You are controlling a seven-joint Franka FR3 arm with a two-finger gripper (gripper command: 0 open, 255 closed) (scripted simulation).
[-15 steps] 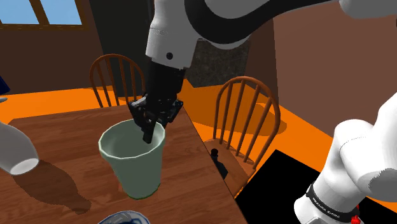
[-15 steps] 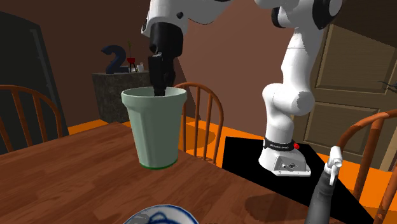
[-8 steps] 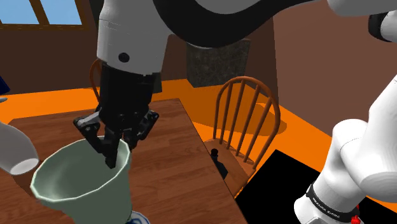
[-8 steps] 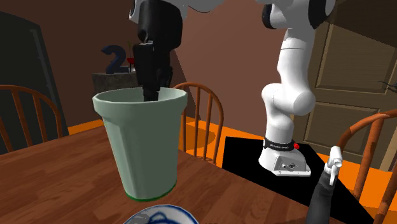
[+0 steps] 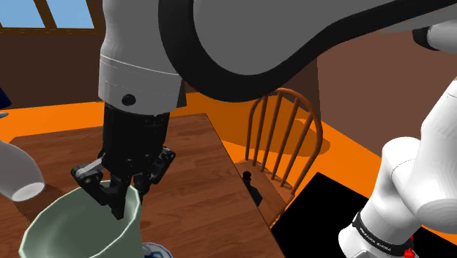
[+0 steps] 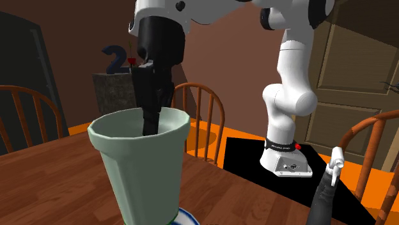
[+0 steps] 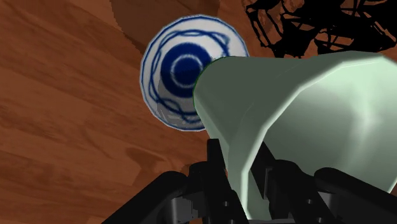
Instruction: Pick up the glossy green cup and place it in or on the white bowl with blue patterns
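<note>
Wrist view looks down past the gripper (image 7: 245,173) at a pale green cup (image 7: 305,114) clamped by its wall. One black finger sits inside the cup's mouth and the other presses on the outside, so the fingers (image 7: 215,175) pinch the rim between them. Beyond the cup's base (edged with a thin darker green line) lies the white bowl (image 7: 178,70) on the wooden table (image 7: 63,127). The bowl's inside shows blue rings and a scribbled blue band. The cup's base overlaps the bowl's edge in this view, but whether the two touch cannot be told.

From the shoulder view the gripper (image 5: 117,198) reaches down into the cup (image 5: 80,227), and the cup's inside shows bare pale walls around the finger. A sliver of the bowl (image 5: 154,251) peeks out just beside the cup's lower edge. A white vessel (image 5: 18,176) lies tilted near the table's (image 5: 198,168) far left, and a wooden chair (image 5: 282,132) stands off the table's right side.

In the second exterior view the cup (image 6: 144,166) hangs upright from the gripper (image 6: 150,124), with the bowl (image 6: 187,219) at its foot.
</note>
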